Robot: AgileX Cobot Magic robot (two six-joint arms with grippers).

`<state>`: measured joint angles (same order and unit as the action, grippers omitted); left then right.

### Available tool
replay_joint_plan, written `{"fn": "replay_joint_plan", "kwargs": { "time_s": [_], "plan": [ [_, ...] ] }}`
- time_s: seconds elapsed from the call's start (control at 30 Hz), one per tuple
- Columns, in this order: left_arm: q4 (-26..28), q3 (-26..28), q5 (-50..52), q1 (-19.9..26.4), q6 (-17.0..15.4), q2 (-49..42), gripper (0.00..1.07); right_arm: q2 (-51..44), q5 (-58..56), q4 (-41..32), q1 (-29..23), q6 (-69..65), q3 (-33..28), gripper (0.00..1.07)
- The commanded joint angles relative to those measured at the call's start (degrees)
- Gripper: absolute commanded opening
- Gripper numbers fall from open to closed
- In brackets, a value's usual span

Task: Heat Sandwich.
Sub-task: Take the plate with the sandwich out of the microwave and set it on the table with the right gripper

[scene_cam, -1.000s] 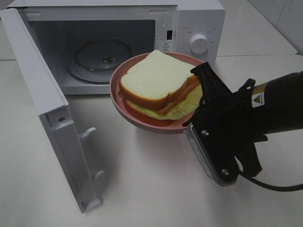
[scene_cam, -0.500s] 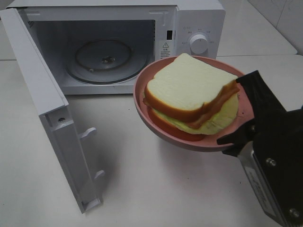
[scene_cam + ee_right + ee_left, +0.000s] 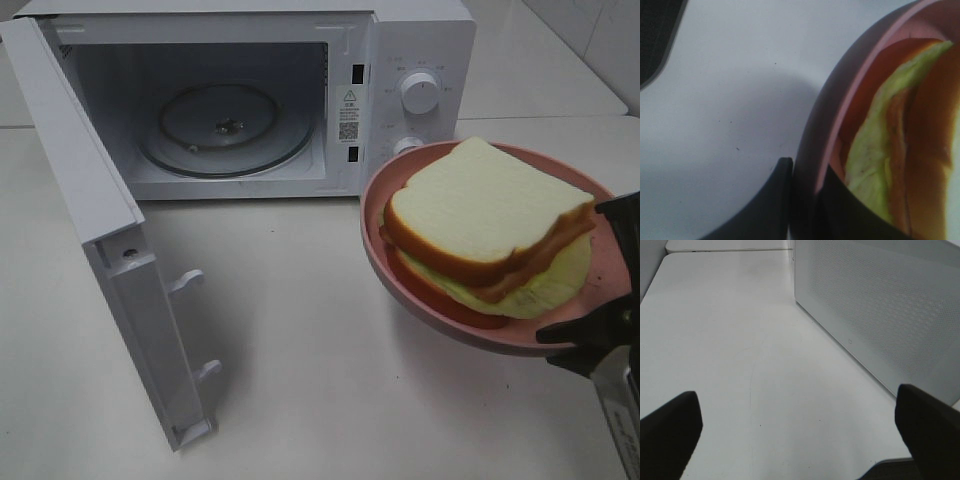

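The sandwich [image 3: 480,215], white bread with reddish filling and pale green lettuce, lies on a round pink plate [image 3: 378,240]. The plate hangs tilted above the table, right of the open microwave [image 3: 420,50]. My right gripper [image 3: 597,335] is shut on the plate's near right rim, at the frame edge. The right wrist view shows that gripper [image 3: 807,175] pinching the plate rim [image 3: 840,115], with the sandwich's lettuce edge [image 3: 872,155] just inside. My left gripper [image 3: 800,432] is open above bare table, beside the microwave's side wall [image 3: 880,305].
The microwave door [image 3: 90,200] swings wide open to the left front. A glass turntable [image 3: 225,125] lies inside the cavity. Two control knobs [image 3: 420,92] sit on the right panel. White tabletop [image 3: 300,380] spreads in front.
My right gripper has carried the plate and sandwich rightward and toward the table's front, away from the microwave opening. The arm has mostly left the exterior high view.
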<state>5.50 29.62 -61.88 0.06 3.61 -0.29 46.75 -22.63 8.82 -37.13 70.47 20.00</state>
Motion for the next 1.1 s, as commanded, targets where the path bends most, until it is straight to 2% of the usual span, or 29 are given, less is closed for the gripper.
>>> {"fn": "replay_joint_plan", "kwargs": {
  "time_s": [0.03,0.4,1.1],
  "plan": [
    [0.3,0.0,0.3,0.1,-0.1,-0.3,0.98,-0.7,1.2,4.2,0.1,-5.3,-0.3,0.01],
    [0.3,0.0,0.3,0.1,-0.1,-0.3,0.98,-0.7,-3.3,21.1,0.1,-28.4,-0.3,0.01],
    [0.3,0.0,0.3,0.1,-0.1,-0.3,0.98,5.2,-13.3,41.8,0.1,-62.6,-0.3,0.01]
  ]
}}
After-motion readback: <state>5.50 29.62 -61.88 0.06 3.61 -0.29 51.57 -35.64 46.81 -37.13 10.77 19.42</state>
